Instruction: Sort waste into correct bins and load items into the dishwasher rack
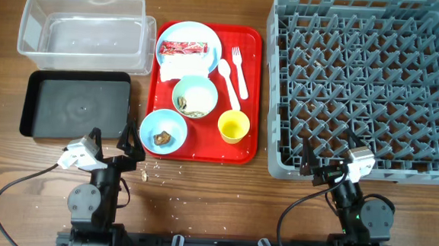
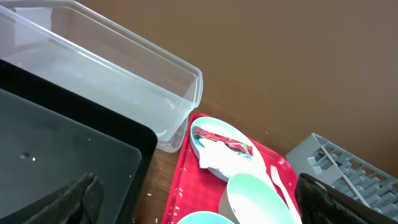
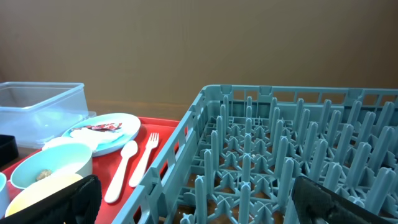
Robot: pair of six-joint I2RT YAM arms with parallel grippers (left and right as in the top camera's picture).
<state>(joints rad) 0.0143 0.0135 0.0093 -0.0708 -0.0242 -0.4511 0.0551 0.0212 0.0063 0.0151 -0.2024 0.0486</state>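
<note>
Overhead top-down; wrist views low, forward, share red tray (image 1: 250,102).

Grey rack (image 1: 367,86) is sitting at right, clear tub (image 1: 87,35) and black tray (image 1: 75,105) at left. Between them, blue plate (image 1: 187,31) is carrying wrapper (image 1: 184,48) and napkin (image 1: 182,66); two blue bowls (image 1: 207,89) are holding scraps (image 1: 163,139) beside upright yellow cup (image 1: 234,127), white fork (image 1: 239,71) and spoon (image 1: 228,81)

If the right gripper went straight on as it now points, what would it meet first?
The dishwasher rack: the open right gripper points at its near side. Whether it meets the wall or passes over the rim is unclear.
</note>
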